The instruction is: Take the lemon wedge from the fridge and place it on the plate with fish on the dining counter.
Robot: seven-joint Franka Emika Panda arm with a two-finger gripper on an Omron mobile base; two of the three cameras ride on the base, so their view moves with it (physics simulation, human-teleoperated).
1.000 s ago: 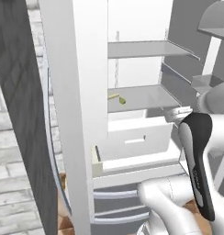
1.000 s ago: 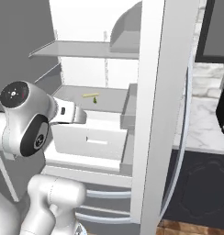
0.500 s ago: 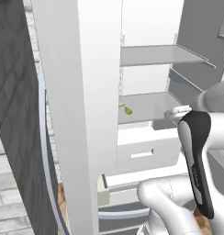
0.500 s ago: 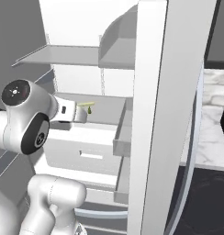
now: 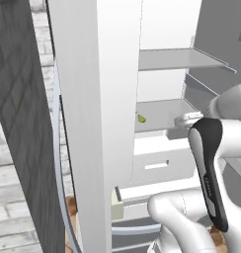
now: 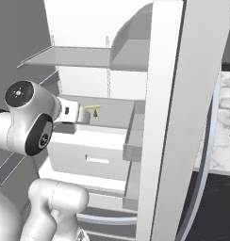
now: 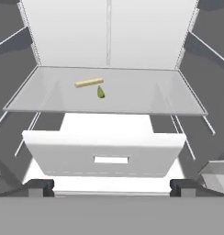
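Left base view: the fridge stands open, and the white edge of its door fills the middle of the picture, hiding the left part of the interior. Past that edge the lemon wedge shows as a small yellow-green speck at the left end of the lower glass shelf, just clear of the door edge. An upper shelf runs above it, and a white drawer sits below. The arm's dark-and-white forearm covers the lower right.

Right base view: the other door edge crosses the right half and hides the right side of the interior. The wedge lies on the lower shelf just beside a pale yellow stick-shaped item (too small to identify). The arm's white hand covers the shelf's left end, so the hand itself is easy to make out here.

Hand view: the gripper faces the interior with its two dark tips standing wide apart at the bottom corners, nothing between them. The wedge sits left of the shelf's centre, just below the stick, well apart from the tips. The drawer is pulled partly out beneath the shelf's front edge.
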